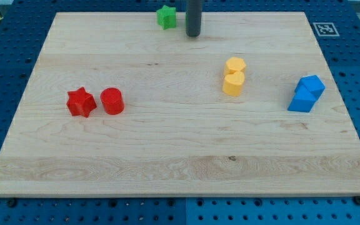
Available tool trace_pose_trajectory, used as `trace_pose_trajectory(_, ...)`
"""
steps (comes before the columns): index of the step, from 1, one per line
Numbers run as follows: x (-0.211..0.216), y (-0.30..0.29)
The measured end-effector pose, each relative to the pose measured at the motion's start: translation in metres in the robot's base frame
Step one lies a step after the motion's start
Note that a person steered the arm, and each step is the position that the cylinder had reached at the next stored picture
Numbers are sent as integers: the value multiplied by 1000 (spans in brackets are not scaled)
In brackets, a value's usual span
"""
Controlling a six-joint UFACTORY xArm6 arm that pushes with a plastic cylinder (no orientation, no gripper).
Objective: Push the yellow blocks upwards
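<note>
Red star (81, 102) and cylinder (112, 100) sit low; my fingerless tip (193, 35) stands beyond and left of two touching yellow blocks (234, 76).

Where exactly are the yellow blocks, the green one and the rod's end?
yellow blocks (234, 76), camera view, seam where the two touch
green star block (165, 17), camera view, top face
my tip (193, 35), camera view, rod's very end

Yellow blocks (234, 75), pale wooden board (167, 150)

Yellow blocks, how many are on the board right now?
2. One yellow block sits right of centre, the other yellow block touching just below it. No yellow block appears hidden.
</note>
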State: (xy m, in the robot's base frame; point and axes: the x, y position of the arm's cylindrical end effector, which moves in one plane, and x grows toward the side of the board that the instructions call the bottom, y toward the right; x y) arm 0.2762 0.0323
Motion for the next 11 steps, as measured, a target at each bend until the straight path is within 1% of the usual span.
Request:
trace_pose_trajectory(1,67,24)
trace_pose_trajectory(2,122,32)
trace_pose_trajectory(3,158,32)
trace_pose_trajectory(4,188,45)
trace_pose_trajectory(5,183,63)
trace_pose_trajectory(6,138,68)
trace_pose_trajectory(7,94,50)
trace_pose_trajectory(8,76,26)
trace_pose_trajectory(9,117,26)
trace_pose_trajectory(10,140,71)
trace_pose_trajectory(11,136,138)
